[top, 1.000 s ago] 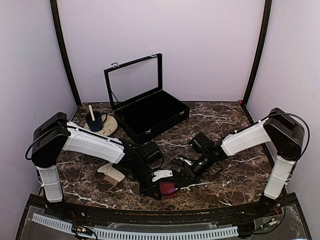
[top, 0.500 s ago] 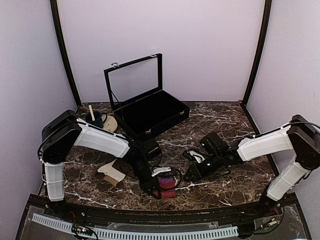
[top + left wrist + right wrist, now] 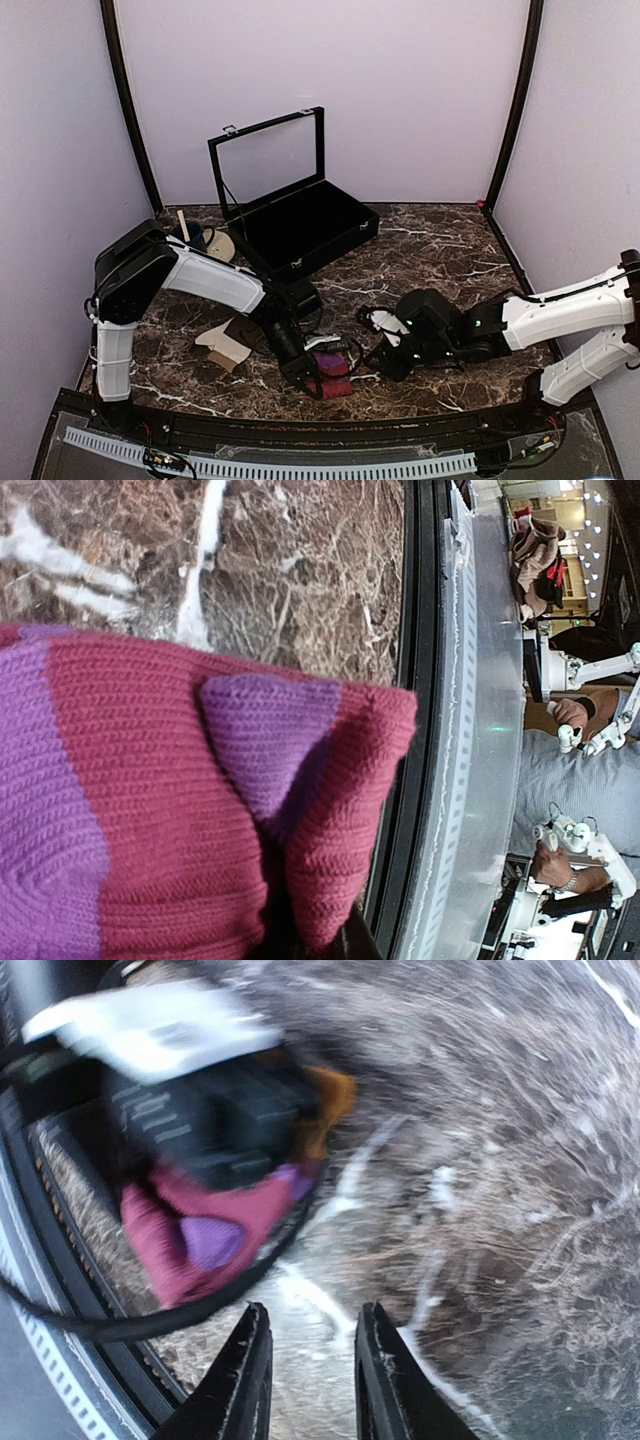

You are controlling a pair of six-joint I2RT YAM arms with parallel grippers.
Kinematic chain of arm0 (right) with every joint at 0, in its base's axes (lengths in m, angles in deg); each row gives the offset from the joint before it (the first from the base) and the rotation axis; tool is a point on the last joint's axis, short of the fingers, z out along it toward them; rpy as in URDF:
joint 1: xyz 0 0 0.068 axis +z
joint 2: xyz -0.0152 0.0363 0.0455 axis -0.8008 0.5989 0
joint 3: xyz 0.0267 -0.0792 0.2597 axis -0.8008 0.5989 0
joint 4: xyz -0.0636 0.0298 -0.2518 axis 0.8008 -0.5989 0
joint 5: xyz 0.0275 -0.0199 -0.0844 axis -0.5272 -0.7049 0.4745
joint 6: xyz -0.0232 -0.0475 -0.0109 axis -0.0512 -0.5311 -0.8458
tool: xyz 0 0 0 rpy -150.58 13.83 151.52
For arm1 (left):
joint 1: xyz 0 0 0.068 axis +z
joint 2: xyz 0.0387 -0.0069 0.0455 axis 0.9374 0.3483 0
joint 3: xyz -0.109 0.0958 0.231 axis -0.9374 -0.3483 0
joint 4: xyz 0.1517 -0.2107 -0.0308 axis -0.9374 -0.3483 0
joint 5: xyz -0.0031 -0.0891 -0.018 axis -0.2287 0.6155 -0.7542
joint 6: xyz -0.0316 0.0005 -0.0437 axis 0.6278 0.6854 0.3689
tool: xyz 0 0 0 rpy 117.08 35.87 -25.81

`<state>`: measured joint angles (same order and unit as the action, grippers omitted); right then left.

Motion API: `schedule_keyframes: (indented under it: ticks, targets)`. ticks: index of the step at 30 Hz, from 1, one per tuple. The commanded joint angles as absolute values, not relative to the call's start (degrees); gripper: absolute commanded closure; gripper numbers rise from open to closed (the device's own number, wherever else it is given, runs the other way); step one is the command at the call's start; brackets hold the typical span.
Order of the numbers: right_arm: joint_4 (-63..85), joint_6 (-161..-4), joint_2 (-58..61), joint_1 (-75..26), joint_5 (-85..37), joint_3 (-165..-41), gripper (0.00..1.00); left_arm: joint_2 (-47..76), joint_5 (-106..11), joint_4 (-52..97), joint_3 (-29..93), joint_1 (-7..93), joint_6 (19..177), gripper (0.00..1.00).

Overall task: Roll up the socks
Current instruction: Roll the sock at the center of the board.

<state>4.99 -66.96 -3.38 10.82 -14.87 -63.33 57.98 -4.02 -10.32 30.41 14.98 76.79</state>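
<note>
Grip check: the left gripper (image 3: 316, 376) pinches the knitted magenta-pink sock bundle (image 3: 333, 369) at the near centre of the brown marble table (image 3: 450, 250). Just right, the right gripper (image 3: 314, 1325) hangs empty, fingers (image 3: 250, 1380) slightly parted. We want that fold clamped firmly; the limp cream-beige cloth sock (image 3: 225, 346) lies left.

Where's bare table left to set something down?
Free: back right, between the black case and the right wall. Crowded: front centre, where the left arm and right arm flank the pink sock, cream sock beside; saucer and cup back left.
</note>
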Motion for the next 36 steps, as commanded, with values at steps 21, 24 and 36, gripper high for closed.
schedule_keyframes:
  ticks: [21,24,36]
  targets:
    - [1.12,-86.97,5.67,34.18,3.90,-71.87,0.60,62.62,-2.07,-15.81,31.65,15.89,75.64,0.95]
    - [1.34,-89.12,7.46,34.58,4.06,-73.03,0.60,62.75,-1.77,-16.24,31.74,16.07,75.28,0.95]
    - [2.19,-95.81,13.82,34.68,4.10,-75.88,0.60,63.21,-0.74,-16.91,31.83,16.59,74.25,0.95]
